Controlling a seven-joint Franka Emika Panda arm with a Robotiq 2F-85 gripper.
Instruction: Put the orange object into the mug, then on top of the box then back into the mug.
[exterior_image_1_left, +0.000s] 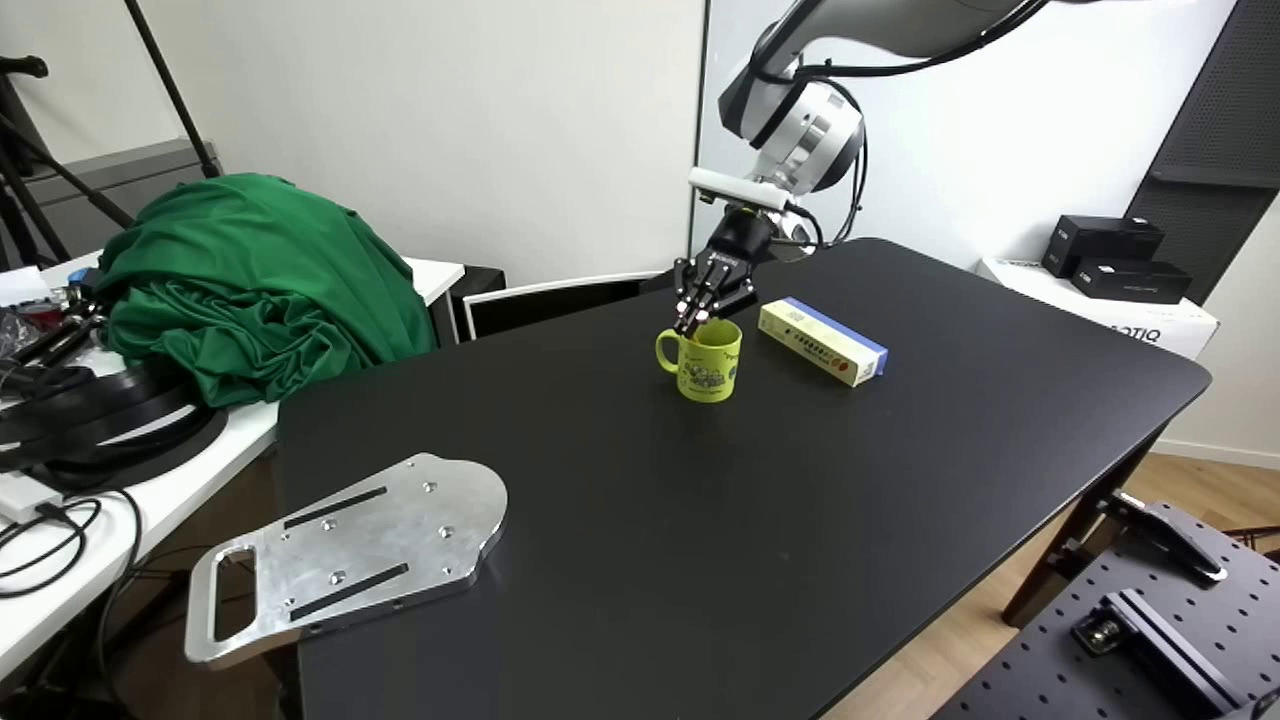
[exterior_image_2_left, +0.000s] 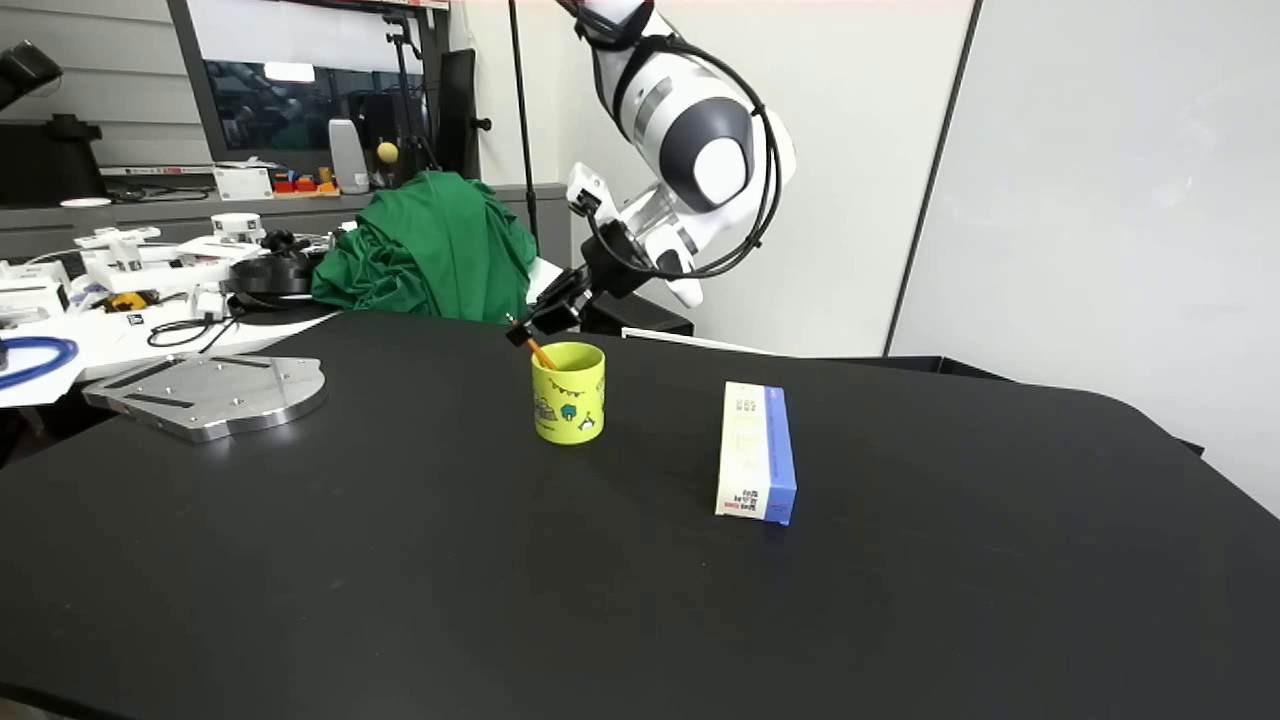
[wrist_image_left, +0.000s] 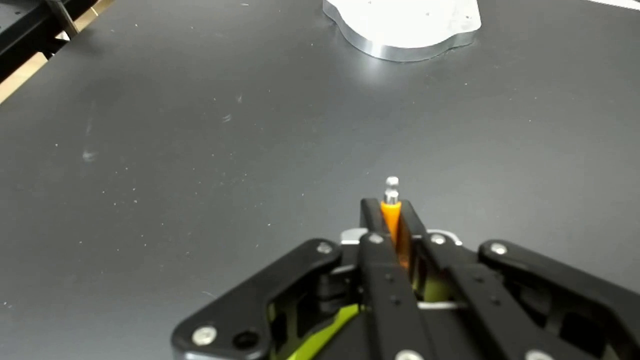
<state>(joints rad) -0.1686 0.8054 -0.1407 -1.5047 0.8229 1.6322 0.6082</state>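
Note:
The orange object is a thin orange stick with a silvery tip; it shows in an exterior view and in the wrist view. My gripper is shut on its upper end, with the silvery tip sticking out past the fingers. The stick slants, its lower end inside the opening of the lime-green mug. The mug stands upright, its handle visible in an exterior view. In the wrist view only bits of green mug show behind the gripper. The box, cream with a blue side, lies flat beside the mug.
A silvery metal plate with a handle slot lies at the black table's edge. A green cloth heap and a cluttered white table stand beyond. A white wall is behind the arm.

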